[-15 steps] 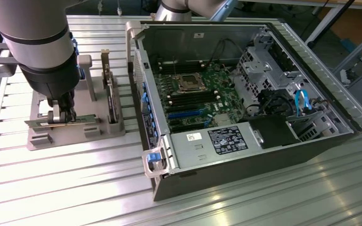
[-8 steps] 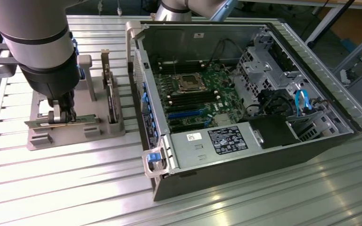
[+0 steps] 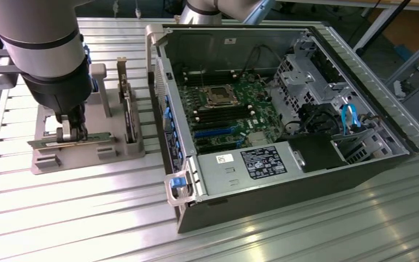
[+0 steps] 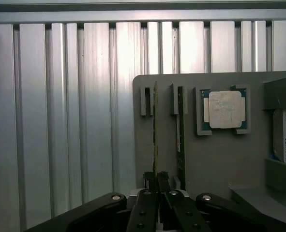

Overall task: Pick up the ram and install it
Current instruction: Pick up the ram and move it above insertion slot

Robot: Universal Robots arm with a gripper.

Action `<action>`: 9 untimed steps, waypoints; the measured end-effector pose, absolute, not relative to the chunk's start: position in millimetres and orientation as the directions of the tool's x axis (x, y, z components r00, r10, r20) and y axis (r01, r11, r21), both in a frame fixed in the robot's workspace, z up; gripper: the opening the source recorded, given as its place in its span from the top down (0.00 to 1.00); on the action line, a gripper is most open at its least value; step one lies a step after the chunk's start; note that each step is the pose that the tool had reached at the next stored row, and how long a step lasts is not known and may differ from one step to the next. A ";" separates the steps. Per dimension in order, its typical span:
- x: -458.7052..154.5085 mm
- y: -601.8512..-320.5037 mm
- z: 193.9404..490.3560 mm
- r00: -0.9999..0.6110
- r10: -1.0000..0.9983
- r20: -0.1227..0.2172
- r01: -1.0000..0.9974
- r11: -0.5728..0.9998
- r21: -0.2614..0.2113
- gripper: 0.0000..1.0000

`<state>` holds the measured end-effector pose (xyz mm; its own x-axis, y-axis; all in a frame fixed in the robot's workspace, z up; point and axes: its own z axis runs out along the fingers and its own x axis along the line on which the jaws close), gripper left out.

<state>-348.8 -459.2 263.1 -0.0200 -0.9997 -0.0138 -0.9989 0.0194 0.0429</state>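
Ribbed aluminium desk (image 3: 85, 218) with a grey holder (image 3: 129, 148) at the exterior view's left: the hand (image 3: 71, 135), narrowed onto the ram (image 4: 155, 125) held edge-up clear of its slot, may cock the thin stick, jamming or dropping it, should so slight a pinch slip.

Ribbed aluminium table (image 3: 85, 218) with a grey parts holder (image 3: 126, 150) and an open computer case (image 3: 268, 194) directly on it.
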 end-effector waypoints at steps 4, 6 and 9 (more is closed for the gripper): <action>-348.8 -459.2 271.2 -0.020 -1.000 -0.014 -0.999 0.019 0.043 0.87; -348.5 -459.2 278.9 -0.020 -1.000 -0.014 -0.999 0.019 0.043 0.87; -347.6 -459.2 294.5 -0.020 -1.000 -0.014 -0.999 0.019 0.043 0.87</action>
